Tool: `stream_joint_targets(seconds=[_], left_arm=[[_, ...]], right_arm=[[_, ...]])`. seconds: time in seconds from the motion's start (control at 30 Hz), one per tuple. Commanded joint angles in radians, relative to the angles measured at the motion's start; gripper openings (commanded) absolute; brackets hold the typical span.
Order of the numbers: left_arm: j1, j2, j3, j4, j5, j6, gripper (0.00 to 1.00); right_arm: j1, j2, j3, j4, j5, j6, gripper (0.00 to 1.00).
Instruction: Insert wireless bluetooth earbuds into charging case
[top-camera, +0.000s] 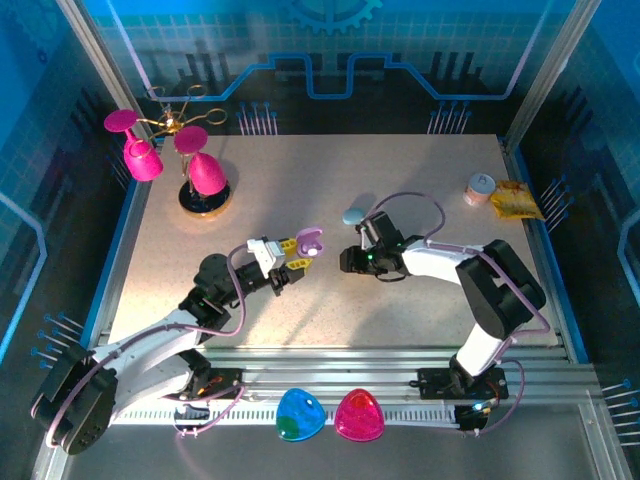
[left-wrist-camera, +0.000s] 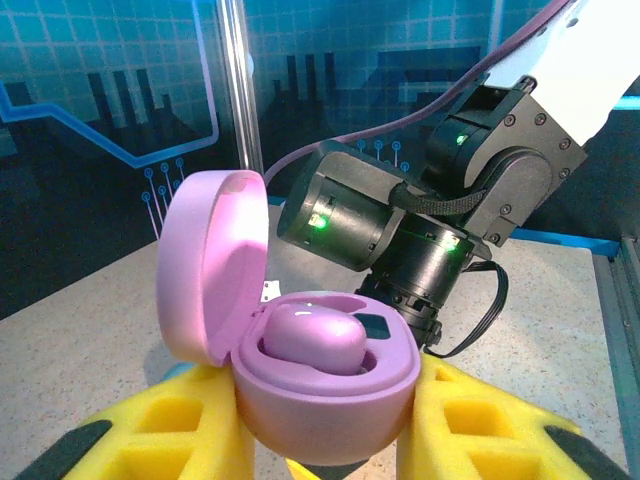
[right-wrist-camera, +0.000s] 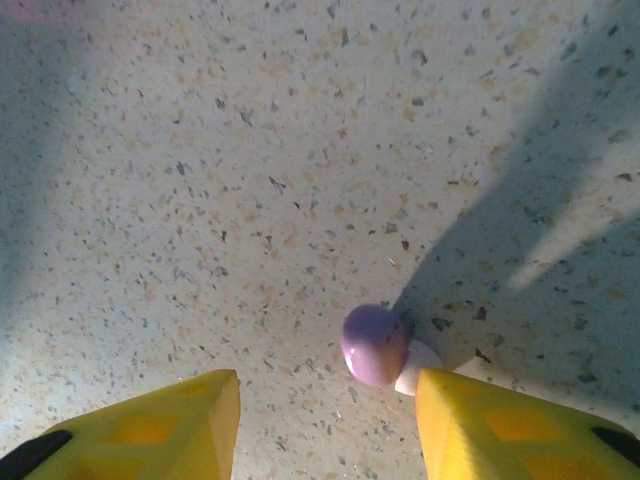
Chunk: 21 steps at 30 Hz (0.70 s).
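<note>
1. The right tool (right-wrist-camera: 322, 405) pointed down at the speckled surface (right-wrist-camera: 200, 150) with its yellow fingers spread apart and nothing gripped.
2. The loose earbud (right-wrist-camera: 373, 343), light purple with a pale stem end, lay on the surface between those fingers, low and right of centre in the wrist frame. It sat just beside the frame-right finger (right-wrist-camera: 500, 430) and well apart from the other.
3. A clean pick probably called for shifting the tool toward frame right until the bud sat centred. Then it could lower so the fingers flanked the dome and close softly. Closing off-centre risked nudging or flicking so small a thing away.
4. The left tool (left-wrist-camera: 325, 435) was clamped on the purple charging case (left-wrist-camera: 340, 400), whose lid (left-wrist-camera: 205, 260) stood open at frame left. A seated earbud (left-wrist-camera: 305, 338) filled one socket, and the dark pocket (left-wrist-camera: 375, 325) to its right looked free.
5. From above, the case (top-camera: 310, 240) was held near the middle of the frame, with the right tool (top-camera: 352, 260) just to its right. The carry looked short, and the bud likely needed its stem end turned down into that pocket while the case was held level.
6. A pale blue case (top-camera: 353, 215) rested on the surface just above the right tool, so the lift was best taken clear of it.
</note>
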Motion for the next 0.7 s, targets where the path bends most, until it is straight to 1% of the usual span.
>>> stream_joint_targets(seconds=[0.0, 0.17, 0.23, 0.3, 0.47, 0.57, 0.67], left_arm=[[0.007, -0.005, -0.013, 0.002, 0.014, 0.022, 0.32], [0.007, 0.006, -0.010, 0.009, 0.012, 0.025, 0.32], [0.006, 0.008, -0.009, 0.009, 0.012, 0.025, 0.32], [0.007, 0.009, -0.007, 0.009, 0.014, 0.025, 0.32], [0.007, 0.008, -0.007, 0.013, 0.015, 0.022, 0.32], [0.007, -0.001, -0.010, 0.021, 0.015, 0.020, 0.32], [0.006, -0.022, -0.013, 0.009, 0.012, 0.023, 0.32]], right_arm=[[-0.009, 0.026, 0.052, -0.003, -0.020, -0.025, 0.46], [-0.006, 0.026, 0.063, -0.014, -0.048, -0.032, 0.46], [-0.002, 0.009, 0.064, -0.027, -0.036, -0.040, 0.45], [0.007, -0.014, 0.073, -0.059, 0.005, -0.056, 0.45], [0.041, -0.051, 0.116, -0.147, 0.151, -0.115, 0.45], [0.057, -0.026, 0.160, -0.205, 0.226, -0.136, 0.45], [0.073, 0.023, 0.223, -0.282, 0.286, -0.139, 0.40]])
